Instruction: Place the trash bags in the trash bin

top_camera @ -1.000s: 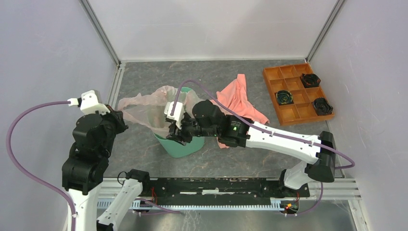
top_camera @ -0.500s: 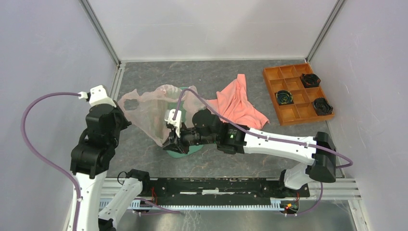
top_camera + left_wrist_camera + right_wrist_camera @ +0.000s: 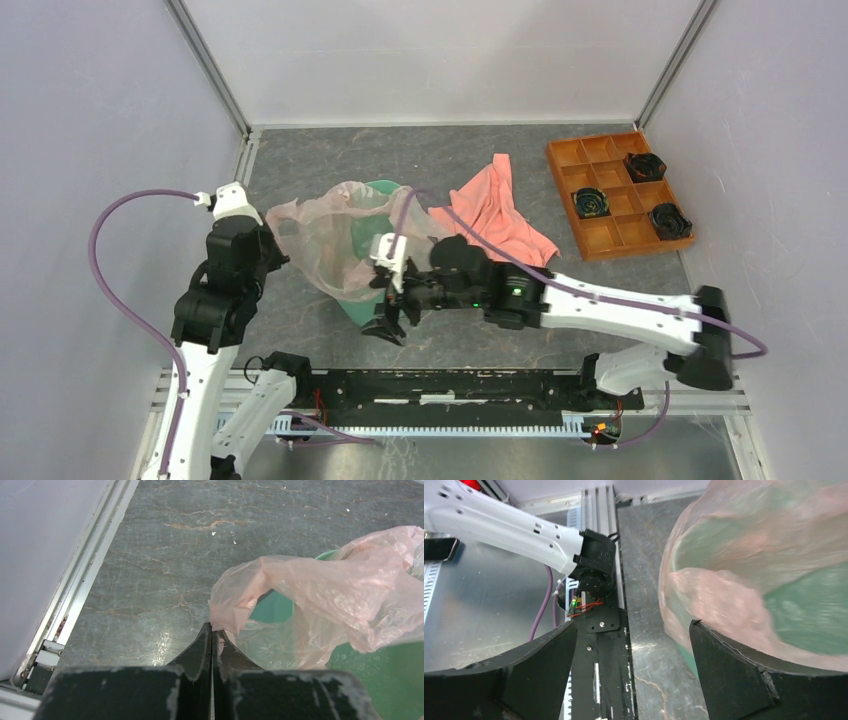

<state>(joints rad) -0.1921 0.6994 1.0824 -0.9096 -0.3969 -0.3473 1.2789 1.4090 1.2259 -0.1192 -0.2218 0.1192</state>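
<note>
The pale pink translucent trash bag [image 3: 325, 240] is draped over the mint-green trash bin [image 3: 378, 190], covering its rim and left side. My left gripper [image 3: 280, 258] stands left of the bin and is shut on the bag's left edge; in the left wrist view the gripper [image 3: 212, 629] pinches a fold of the bag [image 3: 320, 582] in front of the bin [image 3: 272, 611]. My right gripper [image 3: 388, 312] is open at the bin's near side. In the right wrist view the gripper [image 3: 631, 630] holds nothing, and the bag-covered bin [image 3: 809, 607] bulges just beyond its right finger.
A salmon-orange cloth [image 3: 495, 210] lies on the table right of the bin. An orange compartment tray [image 3: 575, 155] at the back right holds three black objects [image 3: 645, 165]. The black rail [image 3: 599, 645] at the table's near edge lies clear of my right gripper.
My right gripper has opened and drawn back toward the near edge, off the bin. The left arm has moved right with the bag edge, and the bag now lies further over the bin.
</note>
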